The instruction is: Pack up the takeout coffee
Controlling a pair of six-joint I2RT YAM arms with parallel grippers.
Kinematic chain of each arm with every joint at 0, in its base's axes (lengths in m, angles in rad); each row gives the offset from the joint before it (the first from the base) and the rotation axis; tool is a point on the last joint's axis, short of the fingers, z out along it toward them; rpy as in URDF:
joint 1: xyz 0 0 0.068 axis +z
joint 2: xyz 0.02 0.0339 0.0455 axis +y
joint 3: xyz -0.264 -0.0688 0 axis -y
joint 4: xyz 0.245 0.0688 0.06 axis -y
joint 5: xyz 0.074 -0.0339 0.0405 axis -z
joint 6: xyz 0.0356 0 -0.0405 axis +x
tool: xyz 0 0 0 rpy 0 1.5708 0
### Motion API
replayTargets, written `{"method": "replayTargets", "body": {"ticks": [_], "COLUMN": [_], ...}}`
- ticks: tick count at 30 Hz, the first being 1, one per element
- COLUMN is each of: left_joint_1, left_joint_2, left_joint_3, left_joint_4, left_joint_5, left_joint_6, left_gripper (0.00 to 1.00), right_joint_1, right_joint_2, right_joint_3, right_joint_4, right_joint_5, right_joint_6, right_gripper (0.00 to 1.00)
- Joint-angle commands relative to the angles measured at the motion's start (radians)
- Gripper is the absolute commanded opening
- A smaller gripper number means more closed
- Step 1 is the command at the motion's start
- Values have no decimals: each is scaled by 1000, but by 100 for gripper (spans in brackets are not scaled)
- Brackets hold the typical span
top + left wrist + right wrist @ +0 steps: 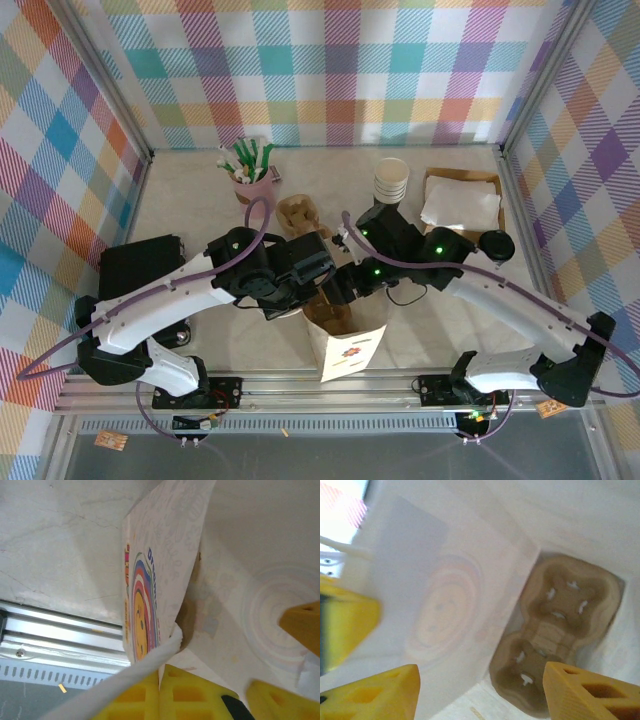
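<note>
Walls (340, 70): pastel plaid, many colours.
Table (180, 200): cream, faintly marbled.
Paper bag (160, 530): white, with rainbow and yellow smiley print.
Cup carrier (560, 620): brown.
Far cup (255, 188): pink.
Pens (245, 158): green and white.
Cup stack (391, 180): cream over black.
Takeout coffee (496, 243), right: black lid.
Napkins (460, 205): white.
Left gripper (159, 690), right gripper (479, 670): yellow fingers.
Left arm (150, 305), right arm (510, 300): white and black, purple cables.

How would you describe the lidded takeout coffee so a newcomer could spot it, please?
Look to the far right of the table, at the brown cardboard tray of white napkins. At its near right corner stands the takeout coffee, showing a round black plastic lid. The stacked cream paper cups left of the tray have none.
</note>
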State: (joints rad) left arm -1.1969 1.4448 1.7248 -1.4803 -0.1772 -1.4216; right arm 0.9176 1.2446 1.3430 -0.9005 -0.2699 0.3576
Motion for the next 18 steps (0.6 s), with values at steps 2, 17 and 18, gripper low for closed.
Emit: {"method": "replayTargets", "body": {"ticks": [2,17,18], "left_joint_1": [-7,-22,-29], "left_joint_2": [2,29,23], "left_joint_3": [10,53,42], "left_joint_4": [-48,-89,-59], "left_joint_5": [-8,-50,-43], "left_joint_6": [-10,-4,11], "left_gripper": [0,0,0], "right_joint_1": [-6,-49,-59], "right_joint_2": [-33,-62,-62], "right_joint_3": [91,272,282], "right_joint_4": [-16,-44,-37], "right_joint_5": [-20,10,15], "right_joint_6": [-38,-60,-61], "right_gripper": [65,68,68]}}
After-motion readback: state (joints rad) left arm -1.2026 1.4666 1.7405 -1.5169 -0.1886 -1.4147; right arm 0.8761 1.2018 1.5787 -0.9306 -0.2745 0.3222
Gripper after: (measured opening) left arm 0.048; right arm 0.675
